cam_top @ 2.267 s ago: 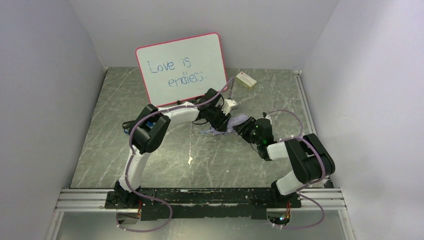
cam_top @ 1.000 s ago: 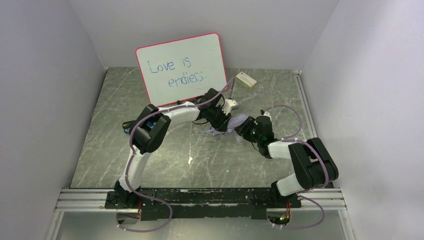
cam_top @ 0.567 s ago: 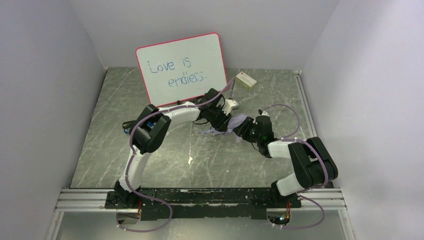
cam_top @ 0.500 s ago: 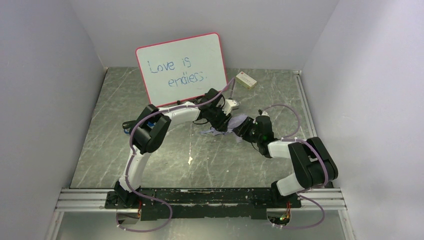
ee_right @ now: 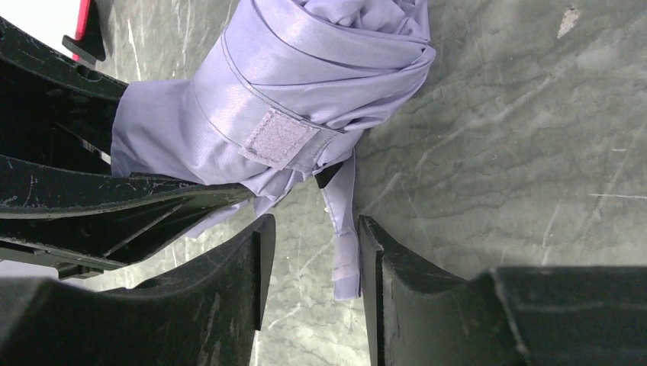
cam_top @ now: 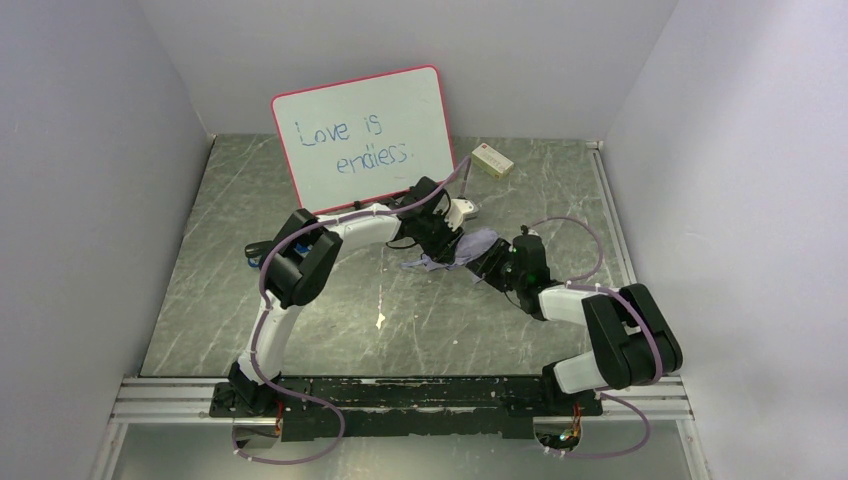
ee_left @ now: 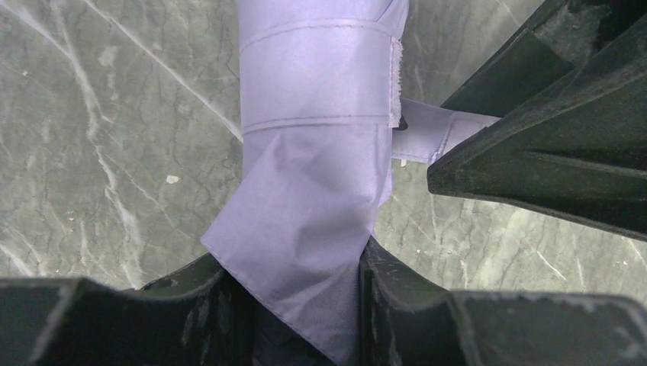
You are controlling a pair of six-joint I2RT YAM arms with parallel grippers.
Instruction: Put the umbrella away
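The pale lavender umbrella (cam_top: 472,243) lies folded and rolled on the marble table between both grippers. My left gripper (cam_top: 446,245) is shut on its loose fabric end (ee_left: 305,252); a sewn band (ee_left: 317,76) wraps the bundle beyond it. My right gripper (cam_top: 492,266) is open beside the umbrella (ee_right: 305,69). The closure strap's free end (ee_right: 345,252) hangs between its fingers, against the right finger (ee_right: 416,305). A velcro patch (ee_right: 278,137) shows on the wrapped band. My right gripper's black fingers (ee_left: 549,152) show in the left wrist view.
A red-framed whiteboard (cam_top: 365,135) leans against the back wall. A small cream box (cam_top: 492,160) lies at the back right. Grey walls close in the table on three sides. A white speck (cam_top: 380,320) lies on the near table.
My right gripper has drawn back slightly toward the near right, and its elbow has swung outward. The left gripper and the umbrella have stayed where they were.
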